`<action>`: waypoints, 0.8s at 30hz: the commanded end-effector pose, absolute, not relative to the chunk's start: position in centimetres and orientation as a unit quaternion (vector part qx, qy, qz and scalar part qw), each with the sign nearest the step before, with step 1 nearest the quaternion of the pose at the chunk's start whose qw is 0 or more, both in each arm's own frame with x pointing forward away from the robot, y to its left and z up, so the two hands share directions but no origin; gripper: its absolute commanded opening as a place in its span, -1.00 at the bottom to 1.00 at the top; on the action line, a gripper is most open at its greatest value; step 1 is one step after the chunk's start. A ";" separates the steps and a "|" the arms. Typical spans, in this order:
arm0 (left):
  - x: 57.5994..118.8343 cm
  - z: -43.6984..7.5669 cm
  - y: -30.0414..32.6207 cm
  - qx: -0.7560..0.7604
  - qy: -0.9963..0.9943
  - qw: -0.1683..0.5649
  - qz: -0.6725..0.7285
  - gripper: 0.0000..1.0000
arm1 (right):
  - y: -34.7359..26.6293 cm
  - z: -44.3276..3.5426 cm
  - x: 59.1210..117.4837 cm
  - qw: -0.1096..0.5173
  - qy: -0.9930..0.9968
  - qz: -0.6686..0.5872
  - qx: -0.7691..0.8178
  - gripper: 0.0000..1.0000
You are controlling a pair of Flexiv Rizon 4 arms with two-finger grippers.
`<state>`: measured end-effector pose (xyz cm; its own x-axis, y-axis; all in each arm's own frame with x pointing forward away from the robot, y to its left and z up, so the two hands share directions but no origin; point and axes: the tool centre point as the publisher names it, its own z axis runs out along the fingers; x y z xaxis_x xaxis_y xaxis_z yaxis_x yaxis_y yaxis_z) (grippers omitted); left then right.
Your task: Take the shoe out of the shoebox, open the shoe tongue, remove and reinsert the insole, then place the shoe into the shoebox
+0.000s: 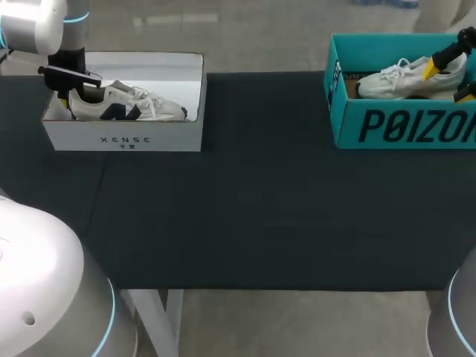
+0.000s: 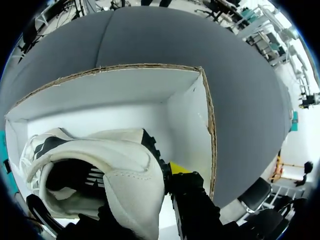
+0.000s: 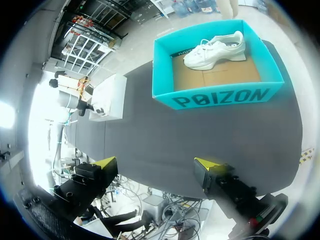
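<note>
Shoe [image 2: 120,160] heel clamped in left gripper [image 2: 154,175], inside white shoebox [image 2: 190,117].

Head view is fixed, high and behind the robot, looking down over the whole dark table [image 1: 260,216], white shoebox [image 1: 123,137] far left, teal shoebox [image 1: 401,126] far right. Left wrist view sits very close inside the white shoebox, facing the heel of the black-and-white shoe [image 2: 125,170] and the box's inner walls. Right wrist view hangs well above the table, looking down at the teal shoebox from some way off, and shares both boxes and the tabletop with the head view.
</note>
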<state>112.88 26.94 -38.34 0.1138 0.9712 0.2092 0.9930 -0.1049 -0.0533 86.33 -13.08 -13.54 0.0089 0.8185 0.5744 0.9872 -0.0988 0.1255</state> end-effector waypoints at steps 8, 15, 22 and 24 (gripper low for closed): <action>112.7 -37.9 27.0 -0.741 -0.663 0.093 -0.054 1.00 | -13.1 -13.6 86.4 0.159 -0.652 -0.264 -0.692 1.00; 112.4 -36.1 26.8 -0.744 -0.661 0.087 -0.033 1.00 | -13.1 -13.6 86.4 0.159 -0.652 -0.264 -0.692 1.00; 112.0 -33.6 26.0 -0.738 -0.671 0.074 -0.019 1.00 | -13.1 -13.6 86.4 0.159 -0.652 -0.264 -0.692 1.00; 111.8 -32.8 25.6 -0.735 -0.674 0.070 -0.021 1.00 | -13.1 -13.6 86.4 0.159 -0.652 -0.264 -0.692 1.00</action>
